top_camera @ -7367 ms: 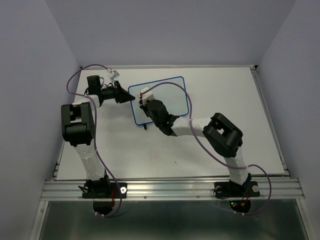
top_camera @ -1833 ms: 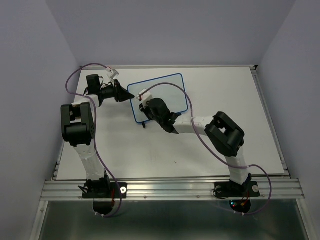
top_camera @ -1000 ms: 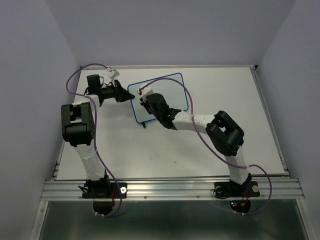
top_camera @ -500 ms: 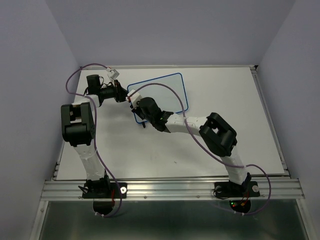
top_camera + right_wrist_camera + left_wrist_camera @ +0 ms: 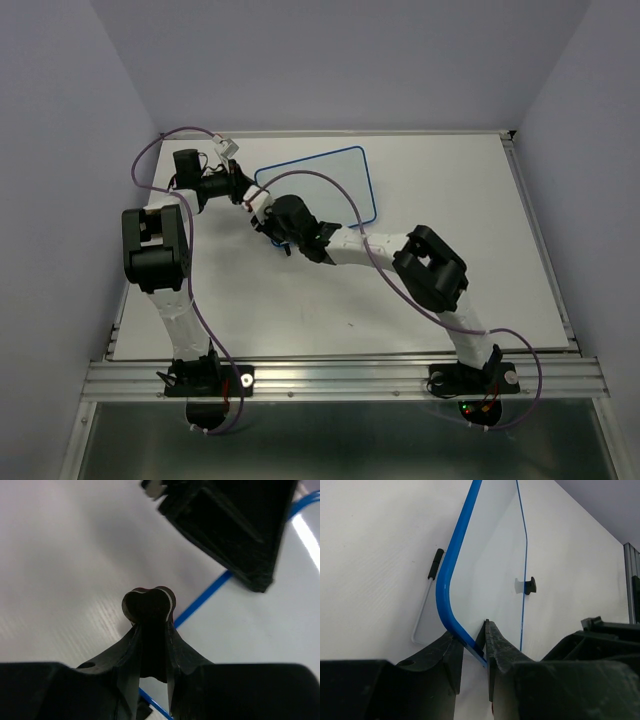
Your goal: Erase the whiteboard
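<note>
Nearest: right gripper [image 5: 149, 597], fingers pressed together, at the left rim of the whiteboard [image 5: 330, 185] by the near corner. Looks like it's moving off the board. Farther back, toward the far left corner: left gripper [image 5: 472, 637] pinching its blue rim. Next, probably: left gripper lets go of the rim.

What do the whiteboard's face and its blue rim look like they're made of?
The whiteboard face looks like smooth, glossy coated sheet or plastic: faint, even sheen. The blue rim looks like moulded plastic, evenly coloured, curving smoothly round the corner.

Bright even light, blurred wrist foregrounds
</note>
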Robot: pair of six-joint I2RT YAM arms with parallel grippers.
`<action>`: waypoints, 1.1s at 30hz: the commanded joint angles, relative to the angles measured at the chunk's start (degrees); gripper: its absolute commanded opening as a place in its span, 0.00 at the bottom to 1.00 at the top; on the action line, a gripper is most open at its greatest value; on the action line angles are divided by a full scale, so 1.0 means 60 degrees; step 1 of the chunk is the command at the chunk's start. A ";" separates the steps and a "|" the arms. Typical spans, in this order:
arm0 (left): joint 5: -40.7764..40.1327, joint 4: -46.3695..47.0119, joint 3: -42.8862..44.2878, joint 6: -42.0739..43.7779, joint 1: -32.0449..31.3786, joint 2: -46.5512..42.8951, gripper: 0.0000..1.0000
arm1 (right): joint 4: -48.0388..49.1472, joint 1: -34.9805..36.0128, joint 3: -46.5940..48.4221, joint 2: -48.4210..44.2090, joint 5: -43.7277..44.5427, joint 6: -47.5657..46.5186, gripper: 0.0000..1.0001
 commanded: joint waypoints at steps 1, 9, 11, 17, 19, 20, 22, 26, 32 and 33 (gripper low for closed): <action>-0.0527 0.0183 0.0171 0.1090 -0.0136 -0.0228 0.00 | -0.0954 0.0299 0.0093 0.1017 -0.1745 0.0152 0.01; -0.0571 0.0344 0.0142 0.0929 -0.0151 -0.0228 0.00 | -0.0809 0.0299 -0.0008 0.0565 -0.1543 -0.0024 0.01; -0.0585 0.0461 0.0113 0.0841 -0.0136 -0.0228 0.00 | -0.0399 0.0299 -0.0447 -0.0035 -0.1542 0.0092 0.01; -0.0585 0.0608 0.0127 0.0680 -0.0122 -0.0184 0.00 | 0.0919 0.0299 -0.1882 -0.1793 -0.1748 0.0723 0.01; -0.0571 0.0724 0.0098 0.0563 -0.0136 -0.0198 0.00 | 0.1257 0.0299 -0.2380 -0.2394 -0.1427 0.0884 0.01; -0.0571 0.0783 0.0098 0.0519 -0.0122 -0.0184 0.00 | 0.1374 0.0299 -0.2556 -0.2585 -0.1353 0.0899 0.01; -0.0571 0.0842 0.0069 0.0446 -0.0122 -0.0199 0.00 | 0.1696 0.0299 -0.3083 -0.3141 -0.1061 0.1031 0.01; -0.0571 0.0872 0.0069 0.0387 -0.0122 -0.0184 0.00 | 0.1742 0.0183 -0.3422 -0.3582 -0.0211 0.1075 0.01; -0.0643 0.0916 0.0054 0.0343 -0.0136 -0.0199 0.00 | 0.1551 -0.0155 -0.3817 -0.4123 0.0374 0.1498 0.10; -0.0731 0.0959 0.0025 0.0285 -0.0136 -0.0213 0.00 | 0.1478 -0.0372 -0.3861 -0.4212 0.0522 0.1804 0.12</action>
